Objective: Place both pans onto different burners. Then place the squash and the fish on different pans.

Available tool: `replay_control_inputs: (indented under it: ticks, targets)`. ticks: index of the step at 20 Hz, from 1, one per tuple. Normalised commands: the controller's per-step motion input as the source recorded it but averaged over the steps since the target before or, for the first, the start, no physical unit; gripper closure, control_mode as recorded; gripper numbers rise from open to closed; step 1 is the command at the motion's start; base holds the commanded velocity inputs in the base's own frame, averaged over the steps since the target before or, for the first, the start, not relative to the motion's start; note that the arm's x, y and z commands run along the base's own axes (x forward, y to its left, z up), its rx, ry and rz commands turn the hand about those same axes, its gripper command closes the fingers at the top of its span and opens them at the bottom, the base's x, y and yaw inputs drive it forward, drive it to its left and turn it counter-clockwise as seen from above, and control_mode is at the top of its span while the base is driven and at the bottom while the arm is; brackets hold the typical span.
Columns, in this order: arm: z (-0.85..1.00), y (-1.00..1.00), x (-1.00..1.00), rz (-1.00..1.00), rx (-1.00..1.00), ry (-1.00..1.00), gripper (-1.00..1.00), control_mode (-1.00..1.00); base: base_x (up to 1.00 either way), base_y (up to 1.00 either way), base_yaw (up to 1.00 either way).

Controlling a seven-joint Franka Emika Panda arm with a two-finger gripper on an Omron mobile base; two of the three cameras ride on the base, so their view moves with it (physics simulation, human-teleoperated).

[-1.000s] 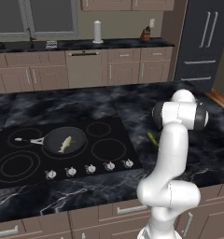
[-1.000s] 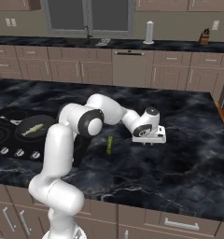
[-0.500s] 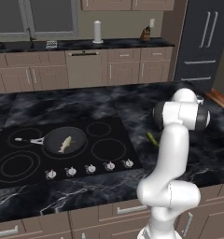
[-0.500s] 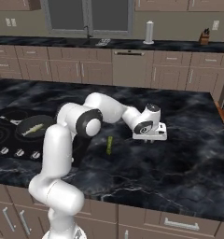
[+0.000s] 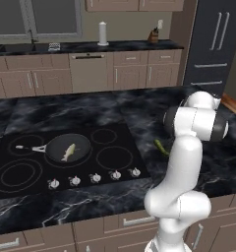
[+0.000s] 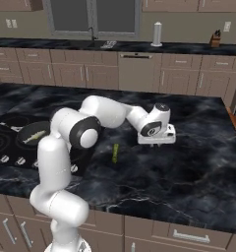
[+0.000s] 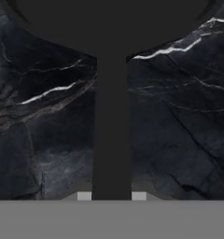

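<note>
My gripper [image 7: 111, 196] is shut on the long thin handle [image 7: 111, 130] of a dark pan, whose round body [image 7: 109, 23] fills the top of the hand view. The hand [image 6: 157, 135] hangs low over the black marble counter, right of the cooktop. The other pan [image 5: 66, 147] sits on a burner of the cooktop [image 5: 41, 183] with the pale fish [image 5: 68, 151] lying in it; both also show from the right, pan [image 6: 26, 132] and fish [image 6: 35, 137]. The green squash [image 6: 115, 152] lies on the counter between cooktop and hand, partly behind my arm [image 5: 161, 147].
An unoccupied burner ring [image 5: 114, 157] lies right of the pan with the fish, a smaller one [image 5: 103, 135] behind it. Silver knobs [image 5: 94, 177] line the cooktop's front. A tall dark fridge [image 5: 216, 44] stands at the right; a white roll [image 5: 103, 33] sits on the back counter.
The jaws have closed the last bit onto the pan handle. The hand has moved up and back a little. Fish, squash and the other pan lie as before.
</note>
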Motion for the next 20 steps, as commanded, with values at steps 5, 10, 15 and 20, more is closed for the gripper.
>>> replay_control_inputs:
  ticks: [5,10,15,20]
  targets:
    - [0.00,0.24,-0.28,0.30,0.00,0.00,1.00,-1.00,0.00,0.00,0.00]
    - [0.11,0.11,-0.17,0.36,0.04,-0.01,1.00,-1.00,0.00,0.00,0.00]
    - [0.27,0.00,-0.10,0.34,0.10,-0.02,1.00,-1.00,0.00,0.00,0.00]
    - [0.20,0.07,-0.12,0.34,0.08,0.00,1.00,-1.00,0.00,0.00,0.00]
